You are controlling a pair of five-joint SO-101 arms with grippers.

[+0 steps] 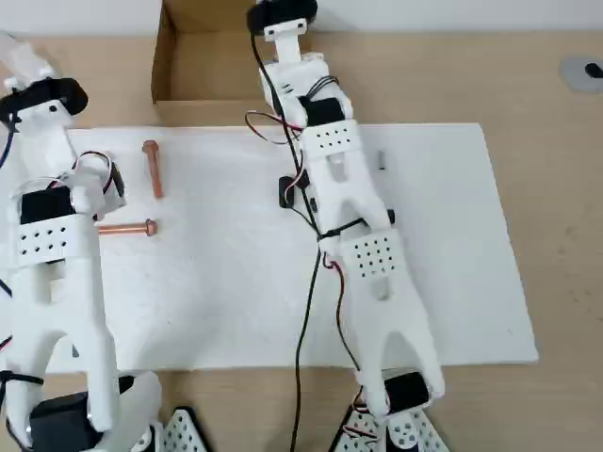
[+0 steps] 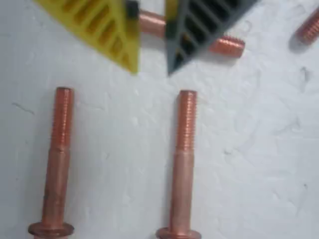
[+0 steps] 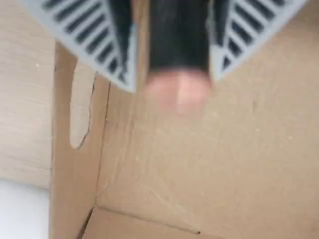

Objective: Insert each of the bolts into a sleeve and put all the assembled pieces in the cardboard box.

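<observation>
Now R gripper (image 3: 172, 82), jaws clamped on bolt-filled black sleeve (image 3: 178, 45), over brown cardboard box (image 3: 249, 164), prob. for drop; L gripper (image 2: 152, 67) jaws apart above copper bolts (image 2: 182, 164).

The right arm (image 1: 363, 254) spans the white mat (image 1: 217, 292) from near to far, reaching over the cardboard box (image 1: 162, 66). Open mat lies between the arms, apart from two bolts just right of the left arm (image 1: 57, 245) and a black object beside the right arm.

Nothing here can be read: no lettering, number or sign on the bolts (image 2: 182, 164), the cardboard box (image 1: 162, 71) or the white mat (image 1: 217, 282).
</observation>
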